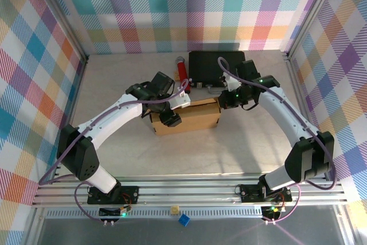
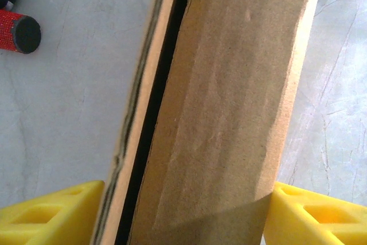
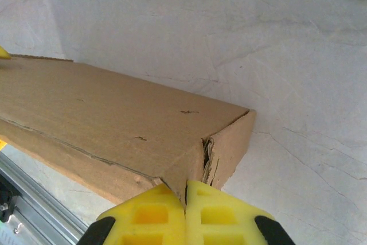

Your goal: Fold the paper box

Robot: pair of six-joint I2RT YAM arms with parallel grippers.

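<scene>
The paper box [image 1: 192,117], plain brown cardboard, lies folded up at the middle of the table. My left gripper [image 1: 170,114] reaches down over its left end. In the left wrist view the yellow fingers [image 2: 51,213] stand on either side of the paper box [image 2: 229,113], both touching cardboard, with a dark slit between an outer flap and the body. My right gripper [image 1: 225,99] is at the box's right end. Its yellow fingertips [image 3: 149,216] are pressed together against a frayed corner of the paper box [image 3: 114,119], with nothing seen between them.
A black hard case [image 1: 215,64] lies just behind the box, near my right arm. A red-handled tool [image 1: 182,70] lies to its left, its black end [image 2: 26,34] close to the box. Checked walls close in three sides; a metal rail [image 1: 189,190] runs along the front.
</scene>
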